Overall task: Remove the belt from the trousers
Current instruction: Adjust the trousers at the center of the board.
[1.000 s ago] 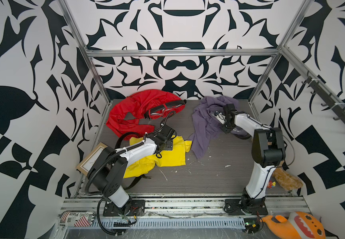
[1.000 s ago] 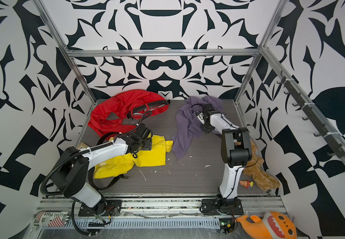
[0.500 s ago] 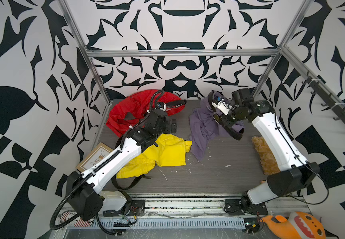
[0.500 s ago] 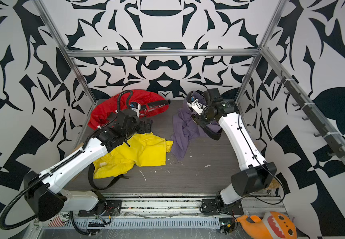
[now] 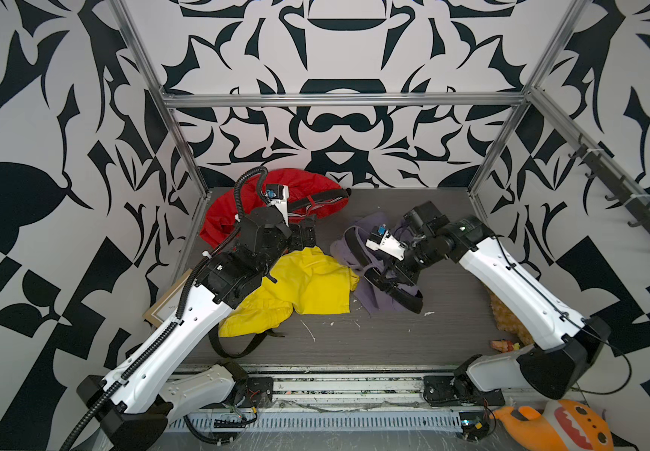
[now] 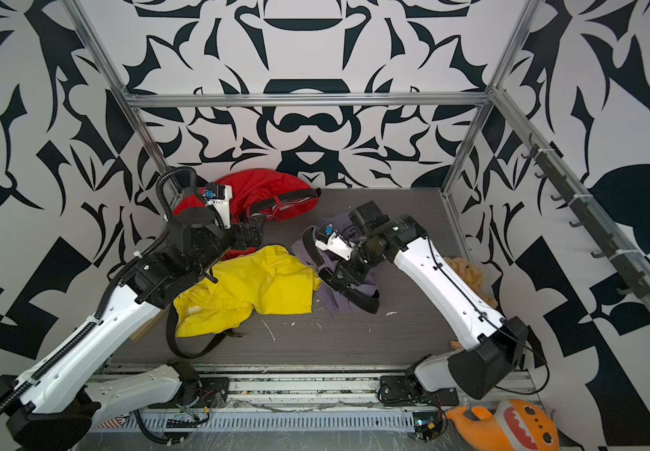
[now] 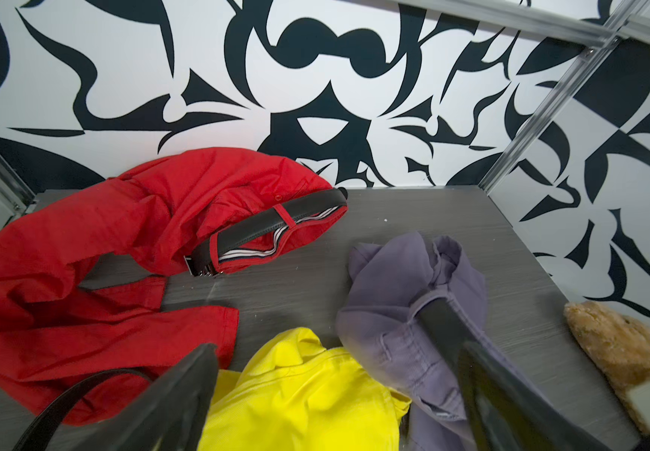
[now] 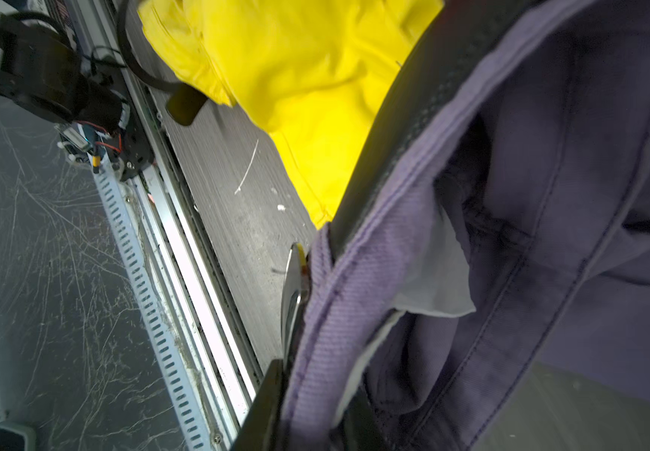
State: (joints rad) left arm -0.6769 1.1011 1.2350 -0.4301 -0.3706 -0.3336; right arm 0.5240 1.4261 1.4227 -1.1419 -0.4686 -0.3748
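Purple trousers [image 8: 589,156] now hoisted — right jaws clench them; left jaws gape empty.

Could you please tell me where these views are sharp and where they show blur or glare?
Both top views: evenly lit, no harsh shadows. Left wrist view: red trousers in focus, left gripper's fingers blurred dark shapes. Right wrist view: purple trousers fairly sharp, yellow trousers soft and overbright, glare on the rail.

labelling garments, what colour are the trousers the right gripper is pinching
Greyish purple trousers, clamped in the right gripper; clearest in the right wrist view.
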